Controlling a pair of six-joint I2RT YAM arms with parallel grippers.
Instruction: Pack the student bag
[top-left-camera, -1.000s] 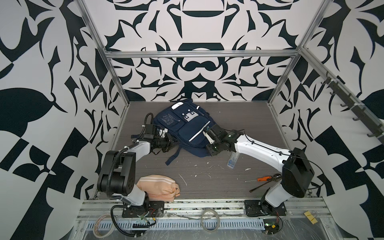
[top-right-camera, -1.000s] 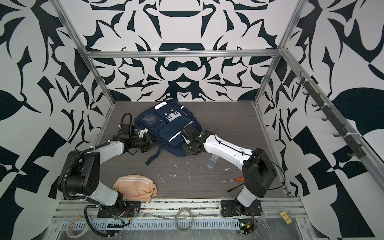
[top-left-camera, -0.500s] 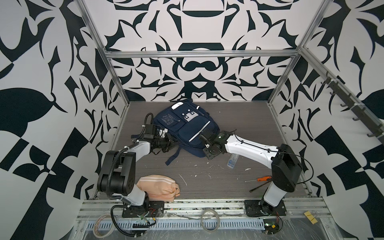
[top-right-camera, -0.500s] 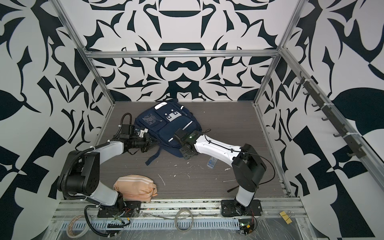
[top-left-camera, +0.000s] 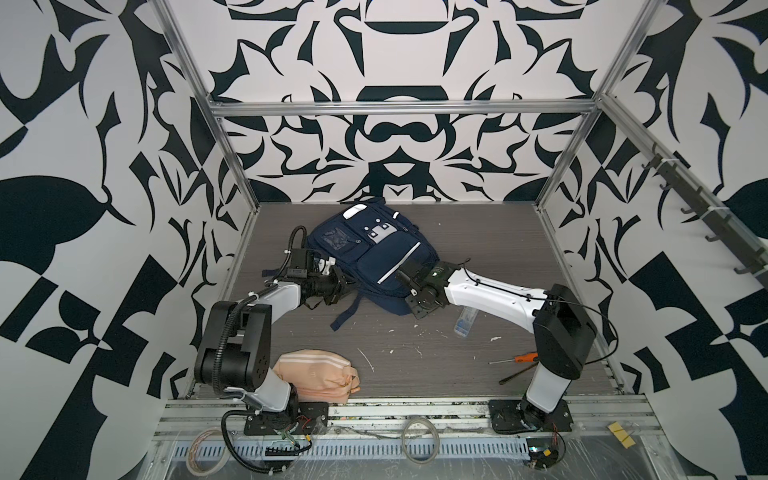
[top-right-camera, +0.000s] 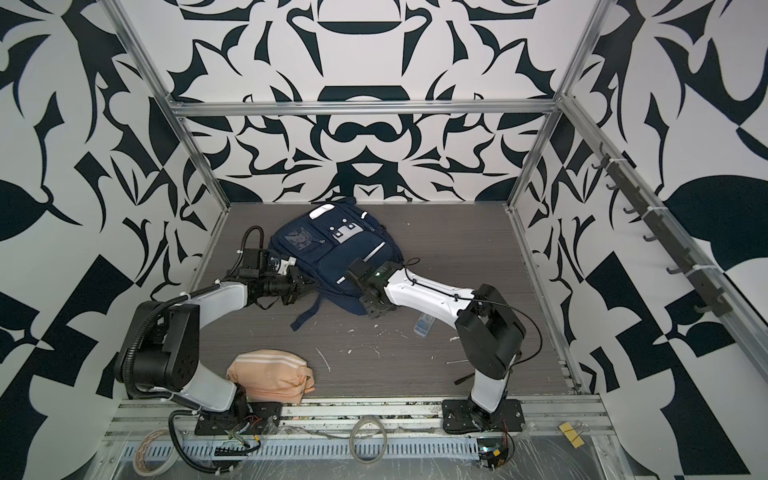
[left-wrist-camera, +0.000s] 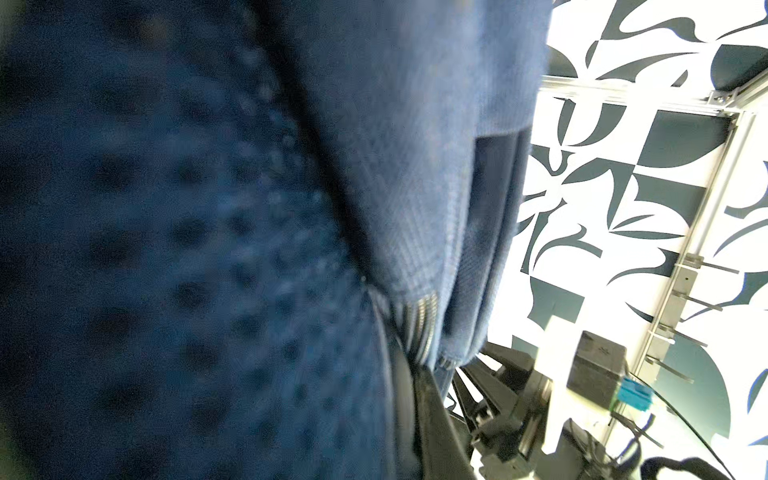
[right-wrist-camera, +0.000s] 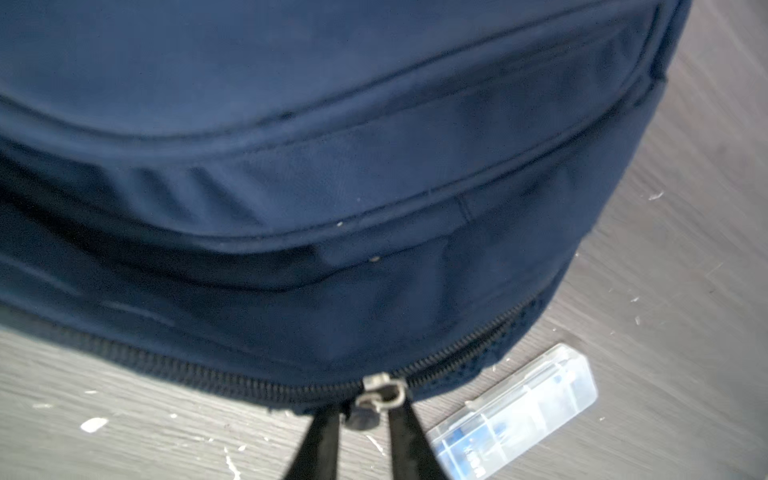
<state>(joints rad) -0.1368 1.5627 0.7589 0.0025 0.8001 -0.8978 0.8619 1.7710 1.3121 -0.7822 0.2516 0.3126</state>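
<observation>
Early stage. Bag (top-left-camera: 374, 253) lies flat on the table (top-left-camera: 478, 249), front side up, toward the back, a bit left of centre. The stretch of main zip seen in the R wrist view looks shut left of the pull but parted right of it. No other opening shows, and nothing is visibly packed, tho the inside is hidden.

R gripper (right-wrist-camera: 362, 432) sits at the bag's near edge. Its jaws are narrowed to a slim gap w/ the zip pull (right-wrist-camera: 376, 397) btwn them, which looks like a pinch on the pull.

L gripper (top-left-camera: 343, 281) is at the bag's left edge, jaws closed. L wrist view is mostly blurred navy fabric right at the lens, so it's prob clamped on the bag's side; can't tell which bit.

Left to do, by my read:
- Open the zip further.
- Load the loose stuff:
  - peach pouch (top-left-camera: 316, 372), front left
  - clear plastic case (top-left-camera: 465, 323), near the bag by the R arm
  - orange-handled screwdriver (top-left-camera: 524, 357), front right
  - dark stick (top-left-camera: 517, 376), front right
- Zip up.
</observation>
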